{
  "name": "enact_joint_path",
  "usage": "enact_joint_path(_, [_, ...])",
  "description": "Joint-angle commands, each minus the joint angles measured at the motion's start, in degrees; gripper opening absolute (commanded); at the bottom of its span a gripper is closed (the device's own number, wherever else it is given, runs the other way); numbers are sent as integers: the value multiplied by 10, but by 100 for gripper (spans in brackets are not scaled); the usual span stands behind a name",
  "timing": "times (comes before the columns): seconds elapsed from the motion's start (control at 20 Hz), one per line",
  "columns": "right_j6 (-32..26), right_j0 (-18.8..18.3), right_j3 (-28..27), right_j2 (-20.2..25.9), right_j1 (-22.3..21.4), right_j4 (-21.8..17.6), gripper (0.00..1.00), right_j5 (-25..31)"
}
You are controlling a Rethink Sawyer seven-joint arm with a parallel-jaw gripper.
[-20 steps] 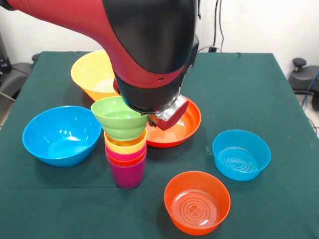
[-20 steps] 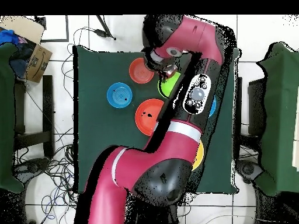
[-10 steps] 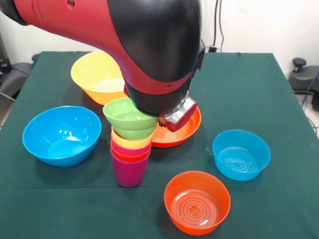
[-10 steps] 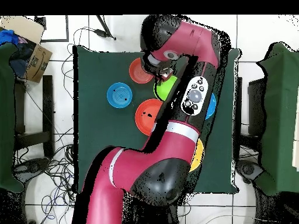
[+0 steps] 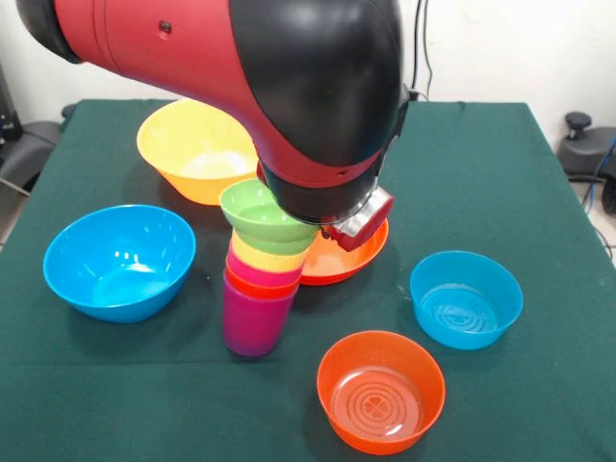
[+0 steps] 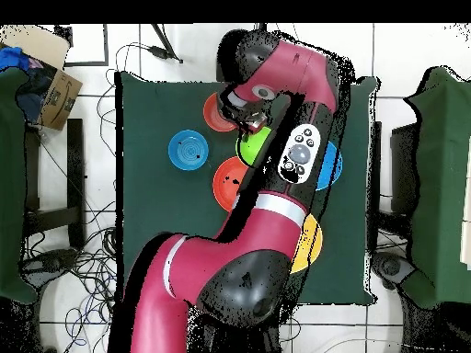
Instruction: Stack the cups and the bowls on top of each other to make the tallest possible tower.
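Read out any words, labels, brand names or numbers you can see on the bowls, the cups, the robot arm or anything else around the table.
None can be read.
The green bowl, the stacked cups and the other bowls show no lettering.
The arm shows no legible marking in the front view; its button pad in the overhead view is too small to read.
The cardboard box beside the table shows no readable print.

Likely a robotics lab, green-clothed table (image 6: 156,110), tiled floor (image 6: 92,184), trailing cables (image 6: 83,267), cardboard box (image 6: 51,78)
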Motion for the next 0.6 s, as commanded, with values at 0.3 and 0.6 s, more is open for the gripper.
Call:
enact_joint_path(0.3, [-45,12,59,67,-5,-56,0,-44])
enact_joint_path(0.6, [-67,4,43,73,-3,-69,0,-102])
